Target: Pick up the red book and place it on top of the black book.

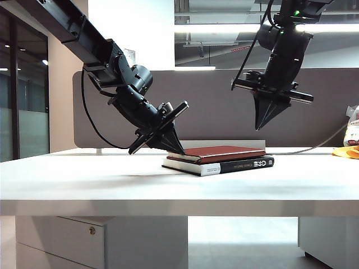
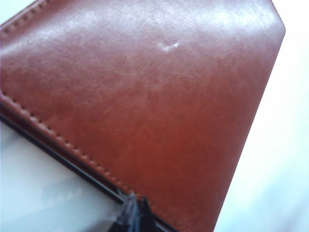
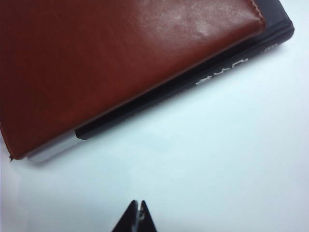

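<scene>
Left gripper (image 1: 178,150), shut and empty, touches red book (image 1: 221,152) stacked on black book (image 1: 235,165).
Right gripper (image 1: 262,126) hangs closed above white table (image 1: 84,182); grey partition (image 1: 219,106) behind.

white table (image 1: 84,182) standing before grey partition (image 1: 219,106) | ceiling strip light (image 1: 224,28) glowing | glass wall (image 1: 22,89) lining left side
</scene>
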You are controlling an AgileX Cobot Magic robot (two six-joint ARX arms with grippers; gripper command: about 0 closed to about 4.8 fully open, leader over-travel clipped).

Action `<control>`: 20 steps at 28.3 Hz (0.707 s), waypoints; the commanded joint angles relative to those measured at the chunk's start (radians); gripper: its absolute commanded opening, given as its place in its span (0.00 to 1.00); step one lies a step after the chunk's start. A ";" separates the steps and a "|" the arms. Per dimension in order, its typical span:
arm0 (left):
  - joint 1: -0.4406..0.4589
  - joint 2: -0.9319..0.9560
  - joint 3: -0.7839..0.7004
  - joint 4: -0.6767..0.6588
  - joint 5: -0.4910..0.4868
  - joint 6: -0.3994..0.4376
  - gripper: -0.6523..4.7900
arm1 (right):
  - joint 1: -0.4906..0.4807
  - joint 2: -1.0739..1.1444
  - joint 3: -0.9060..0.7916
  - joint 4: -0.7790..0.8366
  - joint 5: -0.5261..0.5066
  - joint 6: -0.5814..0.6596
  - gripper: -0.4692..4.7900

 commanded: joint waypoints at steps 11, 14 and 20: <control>0.016 -0.079 0.031 -0.090 -0.047 0.117 0.11 | -0.002 -0.043 0.005 0.030 0.008 -0.003 0.08; 0.029 -0.157 0.031 -0.105 -0.092 0.157 0.11 | -0.002 -0.101 0.005 0.054 0.035 -0.002 0.08; 0.064 -0.329 0.028 -0.200 -0.143 0.192 0.11 | -0.005 -0.244 0.004 0.018 0.082 -0.002 0.08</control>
